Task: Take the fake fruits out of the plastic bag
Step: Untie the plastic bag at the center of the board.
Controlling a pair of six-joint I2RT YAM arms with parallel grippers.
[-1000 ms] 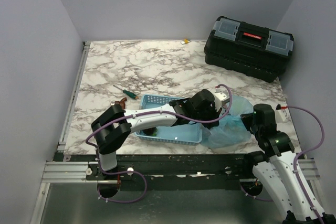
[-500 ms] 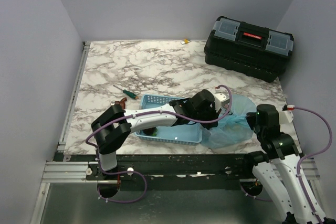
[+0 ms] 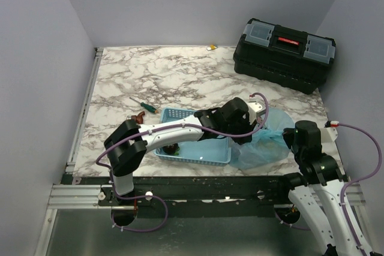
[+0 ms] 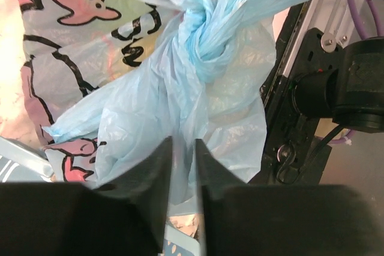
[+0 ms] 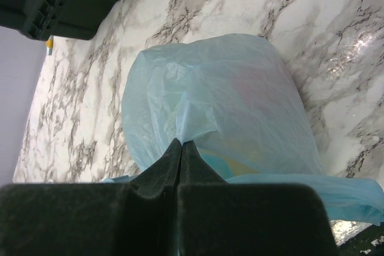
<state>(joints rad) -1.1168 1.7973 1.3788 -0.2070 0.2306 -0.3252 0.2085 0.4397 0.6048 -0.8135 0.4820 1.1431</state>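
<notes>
Marble-patterned table (image 3: 180, 76): white top, grey-brown veins, glossy, pale glare patches in right wrist view. Plain lavender-grey walls close on three sides of table: left wall (image 3: 42, 88), back wall (image 3: 198, 4), right wall (image 3: 360, 46). Side rail (image 3: 84, 112), aluminium, along table's left edge; front rail (image 3: 78, 195) across its near edge. Grey floor (image 3: 210, 238) below table's near edge. Black toolbox (image 3: 284, 54) on table's far right corner. Light even, shadows soft.

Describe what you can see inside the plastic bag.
Through the film of the plastic bag, only the bag's own printed cartoon pattern shows, not the things inside. What they are, and how many, is covered.
</notes>
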